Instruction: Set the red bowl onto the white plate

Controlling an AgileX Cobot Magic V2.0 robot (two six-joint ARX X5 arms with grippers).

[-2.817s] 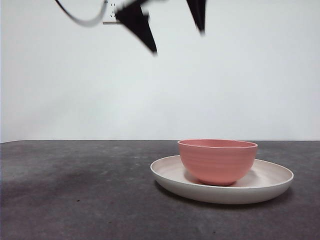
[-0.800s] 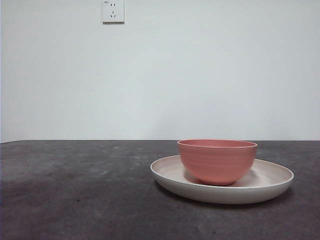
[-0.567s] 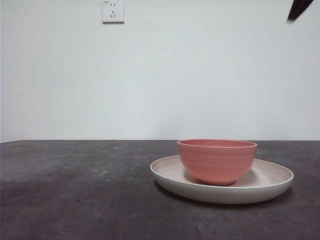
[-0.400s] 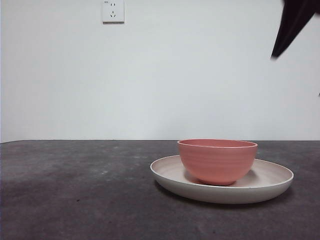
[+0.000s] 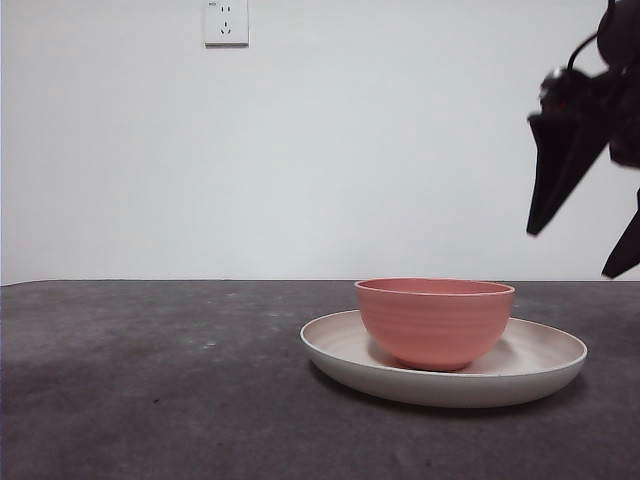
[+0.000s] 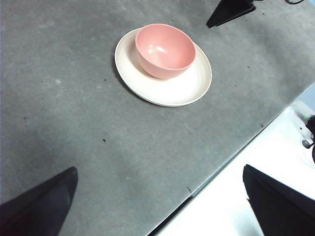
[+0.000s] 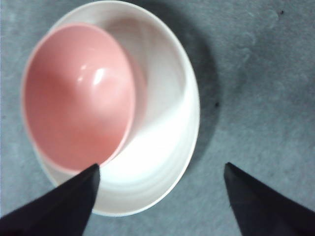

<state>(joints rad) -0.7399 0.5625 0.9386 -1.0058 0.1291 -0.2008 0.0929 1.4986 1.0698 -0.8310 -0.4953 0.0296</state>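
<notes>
**Bowl seated on plate, right gripper hanging above its side**

The red bowl [image 5: 435, 322] stands upright on the white plate [image 5: 540, 365], resting toward one side of the plate's floor rather than at its middle, so a broad crescent of bare plate shows beside it in both wrist views. The plate lies flat on the dark grey table [image 5: 150, 400], well in from the table's pale edge that the left wrist view shows.

The right gripper [image 5: 585, 230] comes in from the upper right of the front view, tilted, its two black jaws pointing down and spread wide with nothing between them. It hangs in the air above the plate's rim, clear of bowl and plate. In its own wrist view the plate's bare side lies between the jaws.

The left gripper [image 6: 160, 196] is held high and back from the plate, looking down across the table, its jaws spread wide and empty.

A white wall socket [image 5: 226, 22] sits on the wall behind.
</notes>
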